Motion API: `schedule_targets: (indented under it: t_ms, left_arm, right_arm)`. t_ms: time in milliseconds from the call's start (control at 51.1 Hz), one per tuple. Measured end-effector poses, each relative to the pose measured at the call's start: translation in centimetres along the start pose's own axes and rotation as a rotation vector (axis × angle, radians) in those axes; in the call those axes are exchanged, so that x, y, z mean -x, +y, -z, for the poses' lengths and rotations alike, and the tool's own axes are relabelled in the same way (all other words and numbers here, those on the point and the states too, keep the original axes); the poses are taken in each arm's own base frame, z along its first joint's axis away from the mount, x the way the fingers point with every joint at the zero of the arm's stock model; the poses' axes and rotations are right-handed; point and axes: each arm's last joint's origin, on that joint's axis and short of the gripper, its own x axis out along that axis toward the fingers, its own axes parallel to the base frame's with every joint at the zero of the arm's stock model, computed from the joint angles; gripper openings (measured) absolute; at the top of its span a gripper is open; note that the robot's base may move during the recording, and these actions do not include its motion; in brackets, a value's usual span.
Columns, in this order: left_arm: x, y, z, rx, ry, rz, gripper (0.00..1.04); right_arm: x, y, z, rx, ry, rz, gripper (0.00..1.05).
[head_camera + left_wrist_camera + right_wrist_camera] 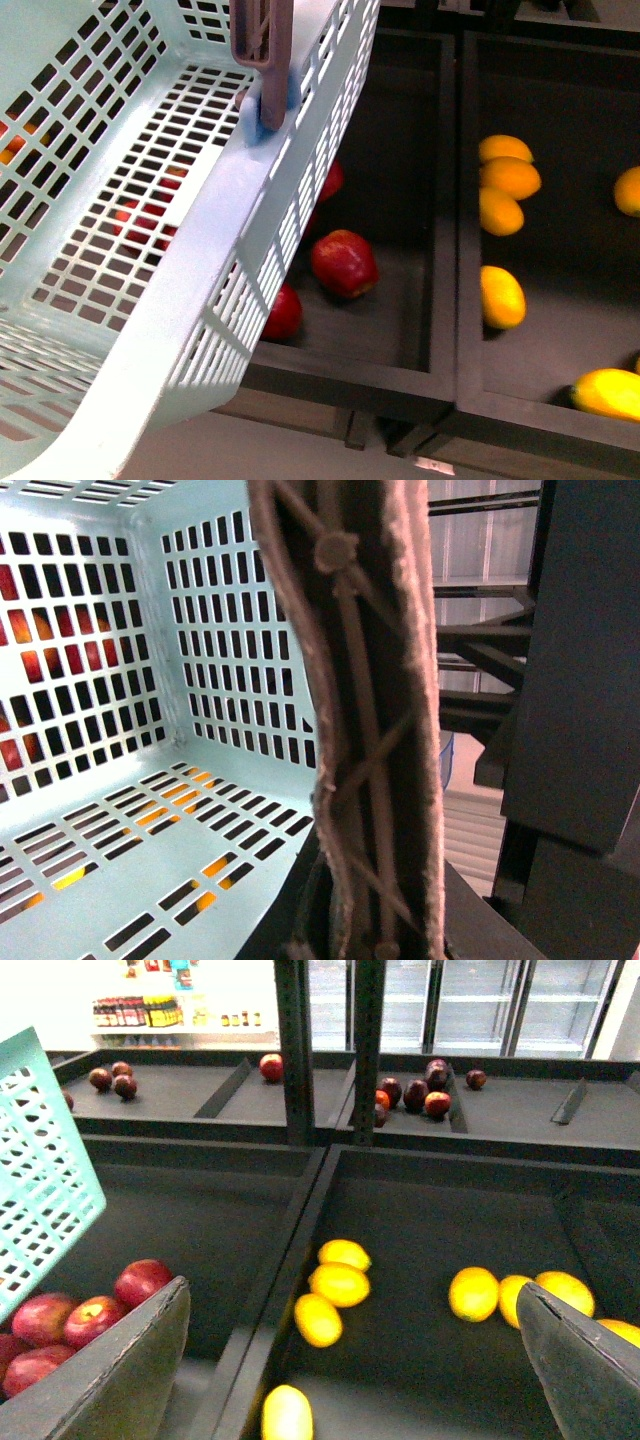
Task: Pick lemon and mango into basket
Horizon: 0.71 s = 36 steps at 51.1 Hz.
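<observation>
The pale blue-green basket (pixel 215 200) hangs tilted at the front left, over the left bin, and its slotted floor (pixel 110 870) is bare. My left gripper (pixel 372 920) is shut on the basket's brownish-mauve handle (pixel 370 730). In the right bin, three stubby yellow-orange fruits lie close together; I take one as the lemon (pixel 510 177) (pixel 340 1284). A longer yellow one nearer the front looks like the mango (pixel 502 296) (pixel 287 1413). My right gripper (pixel 352 1360) hovers open above this bin, touching nothing.
Red fruits (pixel 344 262) (pixel 142 1282) lie in the left bin, partly under the basket. A dark divider wall (pixel 448 230) separates the two bins. More yellow fruits (pixel 608 392) (pixel 473 1293) lie further right. Rear shelves hold dark red fruits (pixel 430 1085).
</observation>
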Motion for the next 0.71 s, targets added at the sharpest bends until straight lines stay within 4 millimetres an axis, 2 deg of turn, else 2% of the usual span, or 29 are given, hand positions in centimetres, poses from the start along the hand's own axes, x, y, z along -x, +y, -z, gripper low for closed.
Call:
schedule_targets:
  t_ms: [490, 705]
  left_arm:
    - [0.03, -0.04, -0.43, -0.014, -0.042, 0.001, 0.07]
    - [0.07, -0.05, -0.12, -0.004, 0.000, 0.003, 0.07]
  right_arm:
    - [0.00, 0.00, 0.00, 0.000, 0.000, -0.004, 0.96]
    - [0.00, 0.00, 0.00, 0.000, 0.000, -0.003, 0.96]
